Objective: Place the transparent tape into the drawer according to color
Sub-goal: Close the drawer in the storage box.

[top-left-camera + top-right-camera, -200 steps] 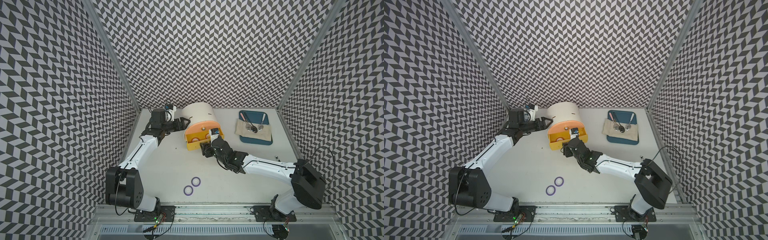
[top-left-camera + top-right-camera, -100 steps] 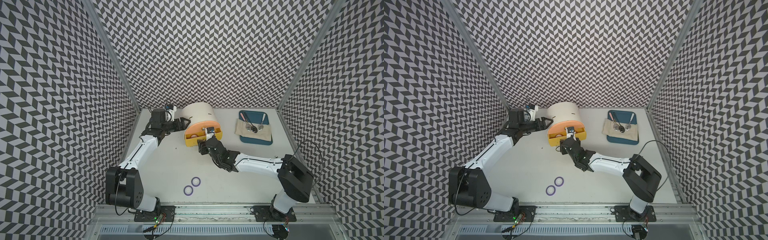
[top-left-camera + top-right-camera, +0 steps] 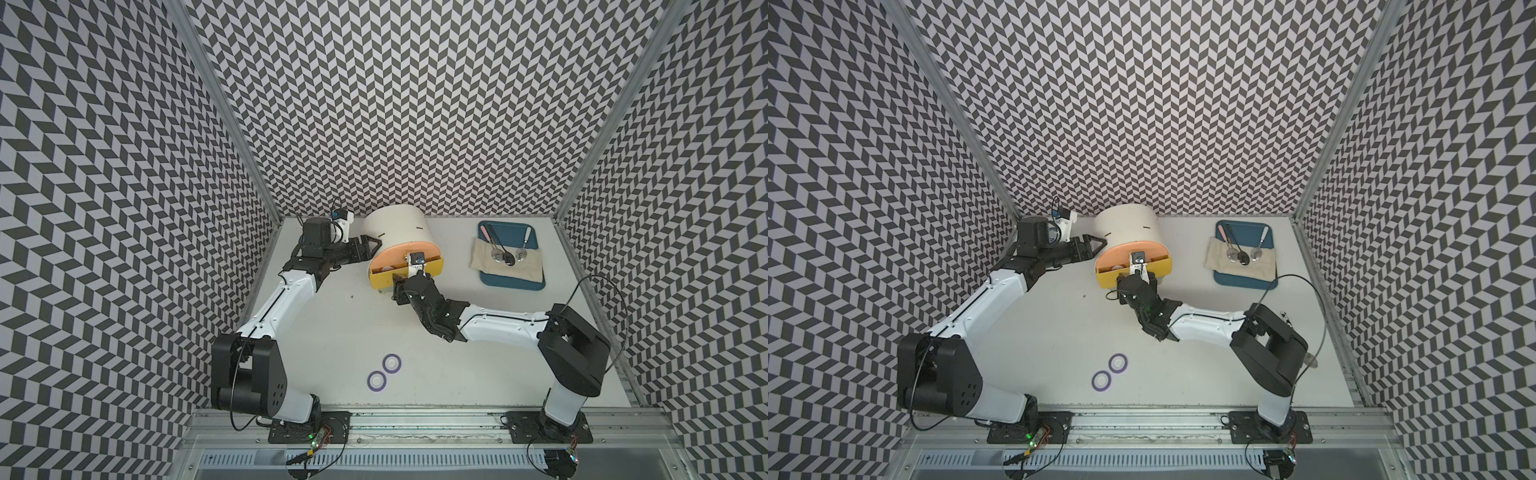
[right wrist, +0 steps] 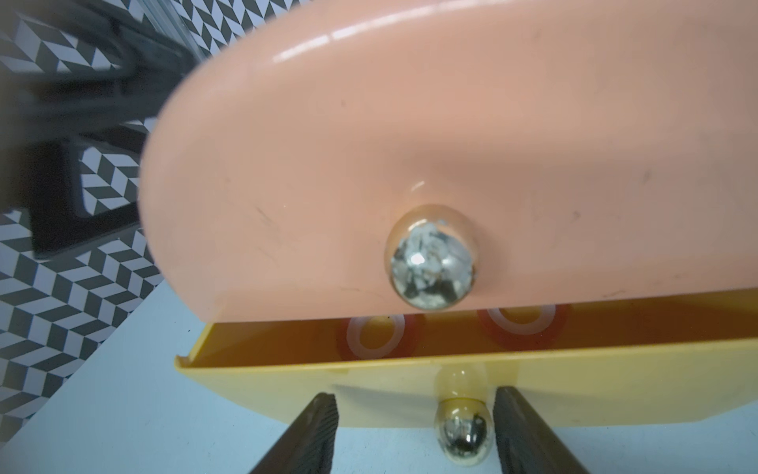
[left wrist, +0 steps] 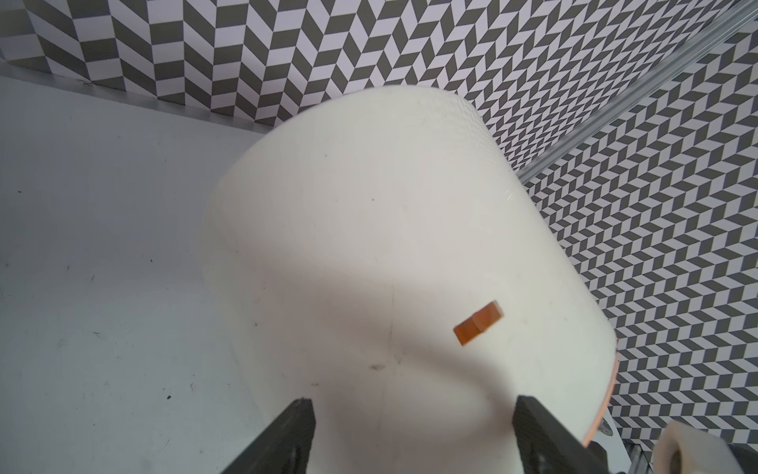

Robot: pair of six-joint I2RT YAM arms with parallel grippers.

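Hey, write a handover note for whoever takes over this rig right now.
Left gripper: open, at the side of the white cabinet.
Right gripper: open, jaws flanking the knob of the yellow drawer.
Done: two reddish tape rings lie in the part-open yellow drawer; pink drawer shut, contents hidden.
Left to do: shut the yellow drawer, then put away the two purple tape rings lying on the table.

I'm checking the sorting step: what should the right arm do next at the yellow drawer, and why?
Probably push the yellow drawer shut. Two tape rings already lie inside it, the right gripper stands open with its fingers either side of the drawer's knob, and two purple rings wait on the table.
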